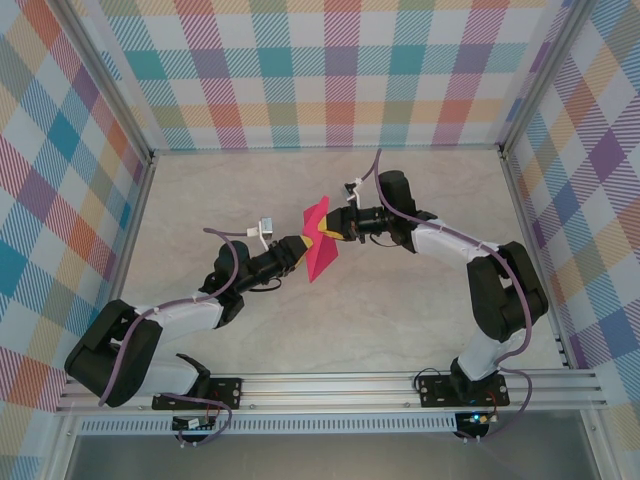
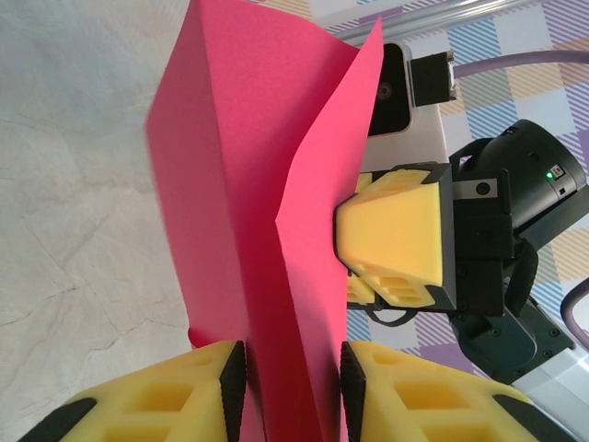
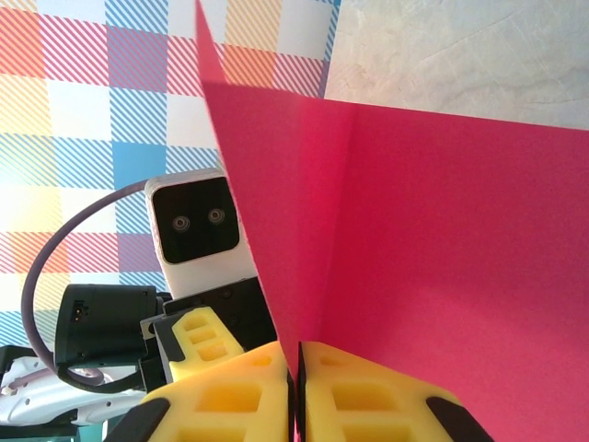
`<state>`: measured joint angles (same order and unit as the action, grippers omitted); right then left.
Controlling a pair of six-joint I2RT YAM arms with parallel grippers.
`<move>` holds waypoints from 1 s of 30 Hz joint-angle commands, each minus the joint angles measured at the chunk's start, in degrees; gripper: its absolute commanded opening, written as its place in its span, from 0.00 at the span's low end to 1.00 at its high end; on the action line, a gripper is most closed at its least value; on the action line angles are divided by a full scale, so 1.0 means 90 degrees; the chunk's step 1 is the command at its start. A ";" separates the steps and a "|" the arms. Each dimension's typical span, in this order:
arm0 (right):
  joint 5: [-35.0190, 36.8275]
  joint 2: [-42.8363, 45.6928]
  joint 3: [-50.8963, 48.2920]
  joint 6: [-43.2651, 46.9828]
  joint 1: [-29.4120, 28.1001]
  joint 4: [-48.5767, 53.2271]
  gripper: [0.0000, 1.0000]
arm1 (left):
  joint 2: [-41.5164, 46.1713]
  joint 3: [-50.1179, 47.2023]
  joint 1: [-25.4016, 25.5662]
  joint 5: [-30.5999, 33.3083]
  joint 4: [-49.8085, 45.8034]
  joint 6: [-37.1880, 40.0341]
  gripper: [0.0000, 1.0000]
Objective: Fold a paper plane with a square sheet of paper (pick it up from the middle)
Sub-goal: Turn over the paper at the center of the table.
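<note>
Mid-fold: the square sheet of paper (image 1: pixel 322 245) hangs over the table (image 1: pixel 400 320). The right gripper (image 3: pixel 296 357) pinches it tight. The left gripper (image 2: pixel 293 373) straddles its fold; whether it clamps, I cannot tell. Next, the crease probably needs pressing.

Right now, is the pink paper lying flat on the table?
No, the pink paper is up off the table, pinched in the right gripper.

I work in a lab test cell: plaid panels (image 1: pixel 330 70) wall the frame's top and sides, an aluminium rail (image 1: pixel 330 385) crosses the bottom.
</note>
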<state>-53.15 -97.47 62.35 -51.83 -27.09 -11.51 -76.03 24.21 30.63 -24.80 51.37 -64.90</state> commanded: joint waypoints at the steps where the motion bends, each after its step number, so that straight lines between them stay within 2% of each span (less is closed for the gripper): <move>1: -0.0228 -0.0083 -0.0033 0.0099 0.0002 -0.0025 0.12 | -0.0068 0.0170 0.0024 -0.0038 0.0288 0.0102 0.35; 5: -0.0285 -0.0104 -0.0060 0.0103 0.0002 -0.0023 0.12 | -0.0096 0.0200 0.0024 -0.0048 0.0298 0.0107 0.29; 9: -0.0250 -0.0099 -0.0082 0.0151 0.0002 0.0050 0.13 | -0.0124 0.0219 0.0024 -0.0048 0.0268 0.0166 0.19; 14: -0.0057 -0.0008 -0.0065 0.0345 0.0002 0.0357 0.18 | -0.0103 0.0258 0.0033 -0.0048 0.0096 0.0265 0.11; 17: 0.0234 0.0111 -0.0011 0.0634 0.0002 0.0848 0.28 | -0.0035 0.0268 0.0034 -0.0011 -0.0165 0.0397 0.08; 20: 0.0811 0.0308 0.0016 0.0986 0.0002 0.1441 0.42 | 0.0124 0.0285 0.0032 0.0092 -0.0723 0.0633 0.07; 23: 0.1565 0.0598 -0.0003 0.1347 0.0009 0.2034 0.54 | 0.0439 0.0475 0.0033 0.0329 -0.2132 0.1143 0.05; 26: 0.2591 0.0914 -0.0084 0.1656 0.0005 0.2615 0.62 | 0.0895 0.0915 0.0043 0.0955 -0.4364 0.1982 0.04; 30: 0.3732 0.1346 -0.0405 0.1813 0.0003 0.2907 0.71 | 0.1249 0.1919 0.0209 0.2515 -0.7342 0.3072 0.04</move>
<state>-29.67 -87.79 60.73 -39.29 -27.09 9.47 -67.29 35.90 31.38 -12.99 7.86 -46.96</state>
